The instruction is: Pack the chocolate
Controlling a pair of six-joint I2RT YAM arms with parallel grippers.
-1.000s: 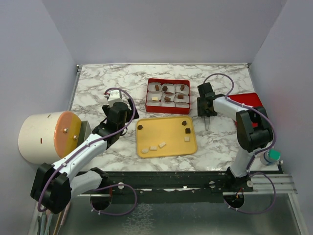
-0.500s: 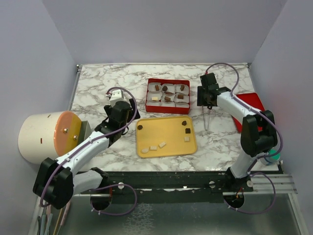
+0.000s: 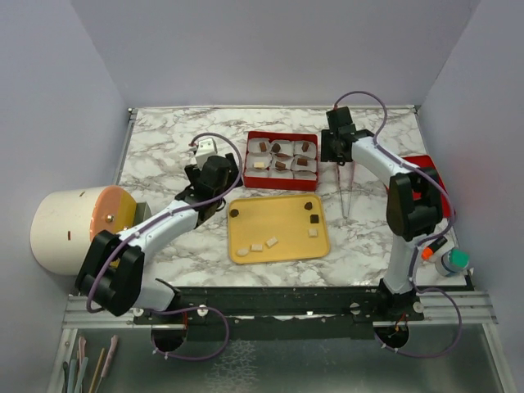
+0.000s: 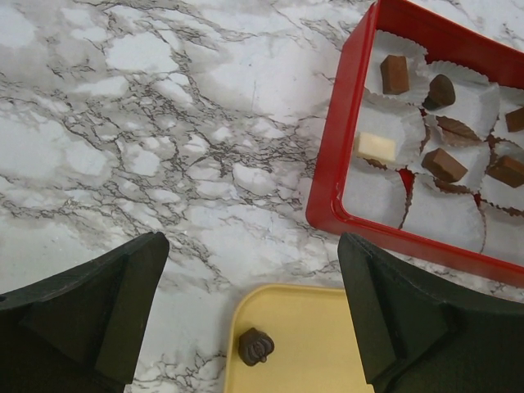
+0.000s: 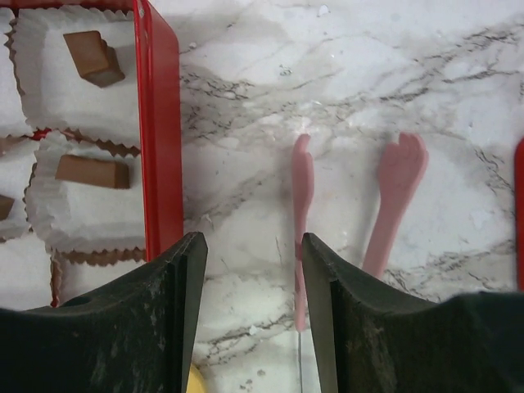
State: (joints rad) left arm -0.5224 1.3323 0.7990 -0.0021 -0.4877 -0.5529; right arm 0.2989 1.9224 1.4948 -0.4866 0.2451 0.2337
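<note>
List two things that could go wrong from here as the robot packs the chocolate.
The open right hand hangs off-centre over the pink tongs, near the red box; closing might catch only one arm.
The open left hand is wide against the tiny domed chocolate on the yellow tray; it might knock it aside.

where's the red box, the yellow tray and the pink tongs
red box (image 3: 282,186): top external view, near rim
yellow tray (image 3: 278,223): top external view, bare middle
pink tongs (image 5: 301,229): right wrist view, left prong
</note>
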